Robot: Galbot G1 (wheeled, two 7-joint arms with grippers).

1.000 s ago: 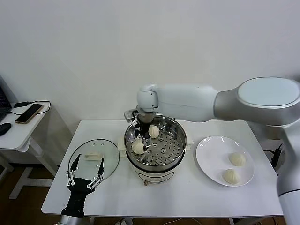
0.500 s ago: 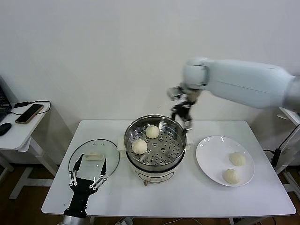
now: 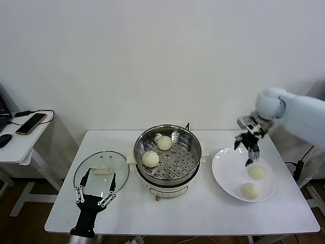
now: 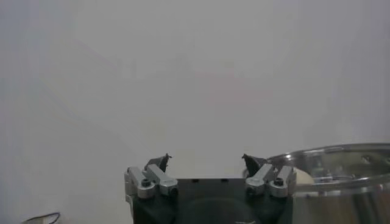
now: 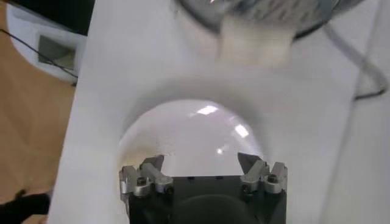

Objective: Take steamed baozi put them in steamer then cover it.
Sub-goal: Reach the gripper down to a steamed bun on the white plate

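The steel steamer stands mid-table on a cream pot base and holds two baozi. Two more baozi lie on the white plate at the right. My right gripper hangs open and empty above the plate's far side, just above the nearer-to-wall bun; in the right wrist view its gripper is over the bare plate. My left gripper is open and parked over the near edge of the glass lid; it also shows in the left wrist view.
A side table at the left carries a phone and a cable. The steamer rim shows beside my left gripper in the left wrist view. The table's front edge runs just below the lid and plate.
My right arm has let go of a bun in the steamer, risen and swung right across the table, and now hangs over the plate. The left arm has barely moved.
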